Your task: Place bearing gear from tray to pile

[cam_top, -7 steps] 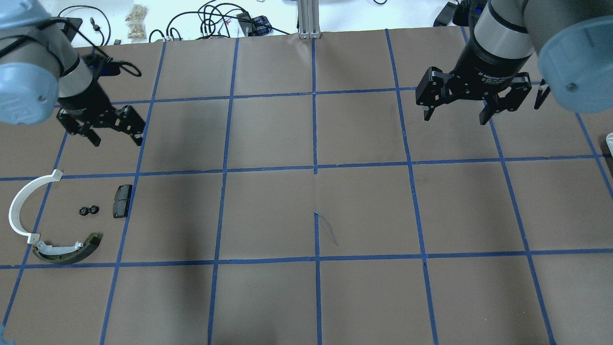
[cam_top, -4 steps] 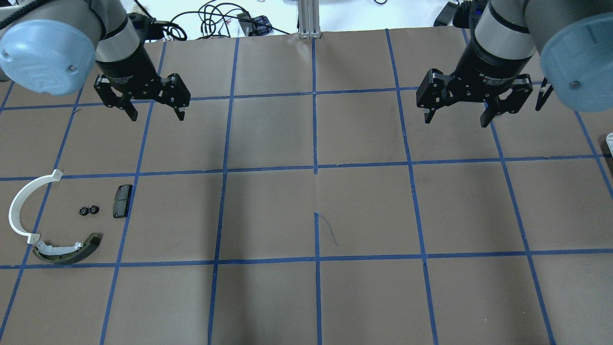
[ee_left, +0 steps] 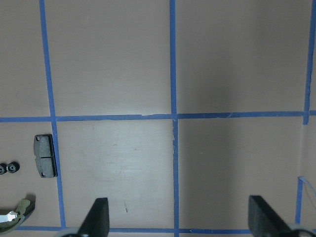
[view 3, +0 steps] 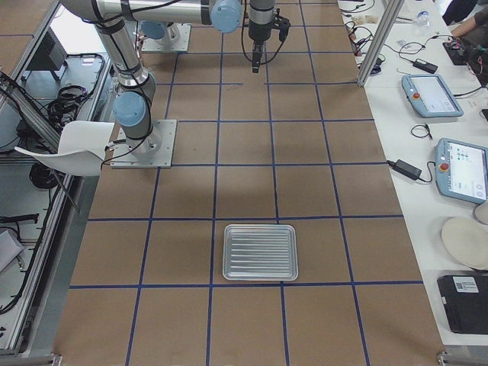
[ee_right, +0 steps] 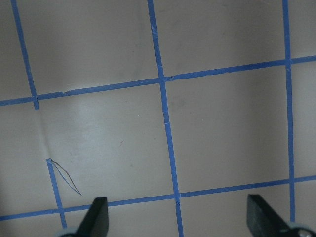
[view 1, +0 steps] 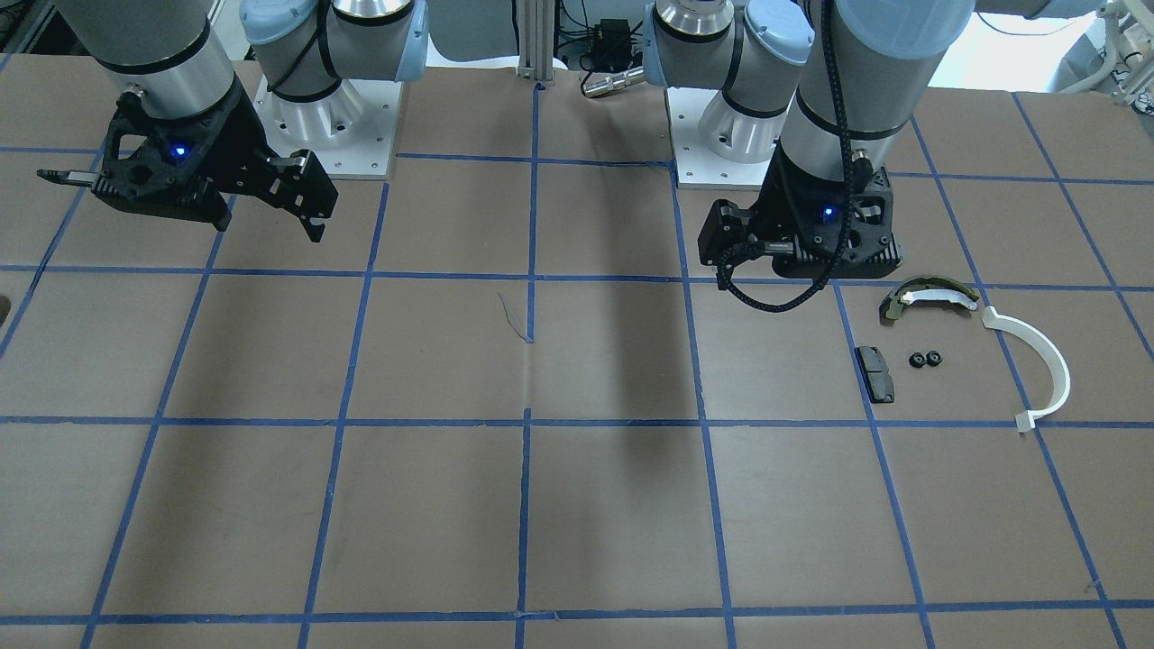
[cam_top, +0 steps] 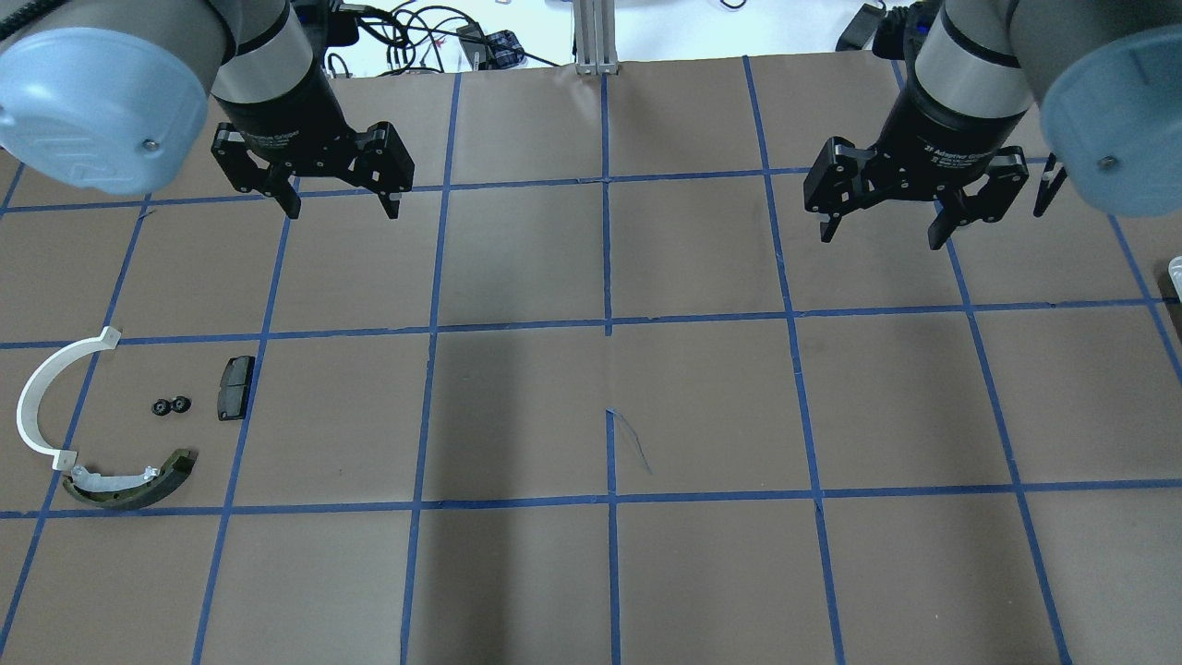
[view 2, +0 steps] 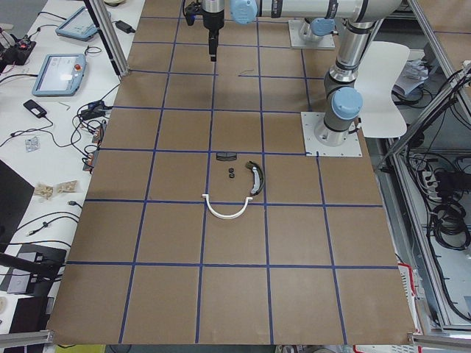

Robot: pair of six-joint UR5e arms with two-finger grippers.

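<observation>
The pile lies at the table's left: a white curved arc [cam_top: 37,392], an olive-and-white brake shoe [cam_top: 129,482], a black pad [cam_top: 235,388] and two small black bearing gears [cam_top: 171,405] side by side between them. The gears also show in the front view [view 1: 925,360] and at the left wrist view's edge [ee_left: 9,169]. My left gripper [cam_top: 342,205] hangs open and empty, well beyond the pile and to its right. My right gripper [cam_top: 882,235] is open and empty over the far right squares. The silver ribbed tray [view 3: 259,252] shows whole only in the right side view and looks empty.
Blue tape lines divide the brown table cover into squares. Cables and small items [cam_top: 416,42] lie past the far edge. Tablets and cables [view 3: 431,95] sit on the white bench beside the table. A loose thread [cam_top: 633,443] lies near the middle.
My left gripper has moved away from the pile, farther back and to the right, staying open and empty. The right arm has hardly moved. The pile is unchanged.
</observation>
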